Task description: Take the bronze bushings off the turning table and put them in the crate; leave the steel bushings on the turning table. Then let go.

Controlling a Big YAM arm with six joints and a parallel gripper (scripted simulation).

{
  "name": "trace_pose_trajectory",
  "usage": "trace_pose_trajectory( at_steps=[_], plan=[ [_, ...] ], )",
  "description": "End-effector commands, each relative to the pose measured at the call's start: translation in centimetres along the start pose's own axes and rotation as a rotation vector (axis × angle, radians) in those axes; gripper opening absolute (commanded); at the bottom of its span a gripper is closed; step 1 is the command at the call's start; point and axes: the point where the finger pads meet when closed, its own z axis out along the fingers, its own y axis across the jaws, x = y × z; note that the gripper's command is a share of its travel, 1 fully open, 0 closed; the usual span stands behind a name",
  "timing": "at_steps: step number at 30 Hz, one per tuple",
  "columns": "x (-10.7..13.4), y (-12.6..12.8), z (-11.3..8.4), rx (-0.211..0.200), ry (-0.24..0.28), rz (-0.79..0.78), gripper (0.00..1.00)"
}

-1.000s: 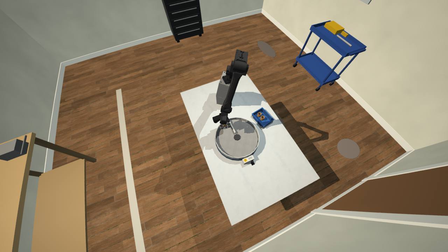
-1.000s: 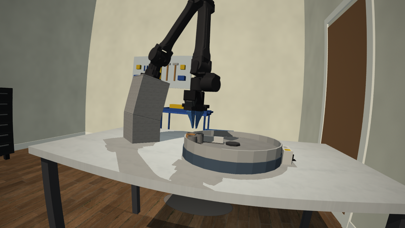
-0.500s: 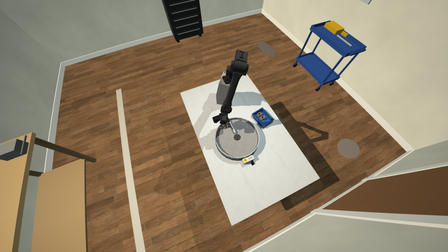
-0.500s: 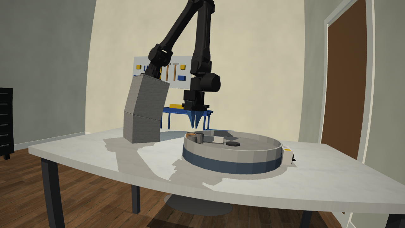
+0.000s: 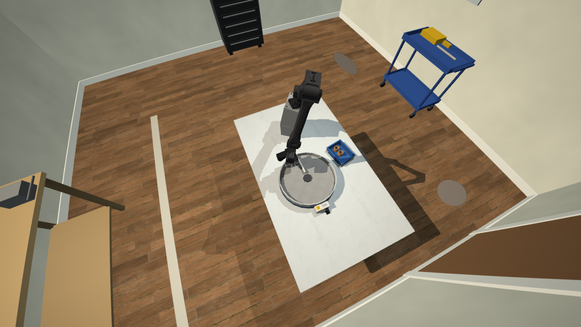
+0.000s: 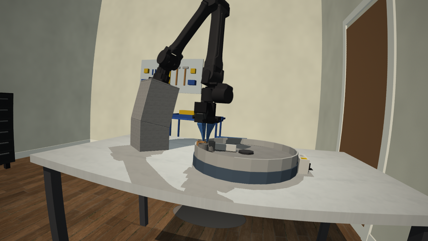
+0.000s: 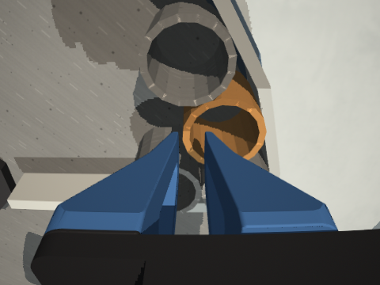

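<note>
gripper: pointing down, nearly closed, a narrow slit between smooth blue tapered fingers; holding nothing
loose bronze bushing: hollow, orange-brown, faceted, upright on the turning table; right beside and partly behind one fingertip in the wrist view, contact impossible to tell
steel bushings: dull grey open tubes crowding around the bronze one, leaving little finger room; at least three visible
pale bar: straight, flat-sided, reaching toward the dark hub
turning table: round, brushed grey floor, raised faceted rim; near a long edge of the table
switch box: white, yellow-marked, just beside the rim
crate: blue, open, straight-walled, near the opposite long edge; open room beside two bronze bushings inside
arm base: grey, angular, near a short edge
far corners: well apart from the crate
</note>
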Motion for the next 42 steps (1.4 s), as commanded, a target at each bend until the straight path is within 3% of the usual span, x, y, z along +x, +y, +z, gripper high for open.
trace_pose_trajectory(
  at_steps=[1, 3, 8, 42],
  plan=[
    [-1.1, 0.5, -0.3, -0.027, -0.014, 0.027, 0.12],
    [-1.3, 1.4, -1.2, -0.050, -0.028, 0.016, 0.12],
    [-0.1, 0.0, 0.3, -0.005, -0.002, 0.008, 0.12],
    [-0.2, 0.2, -0.1, -0.017, -0.008, 0.006, 0.12]
  ],
)
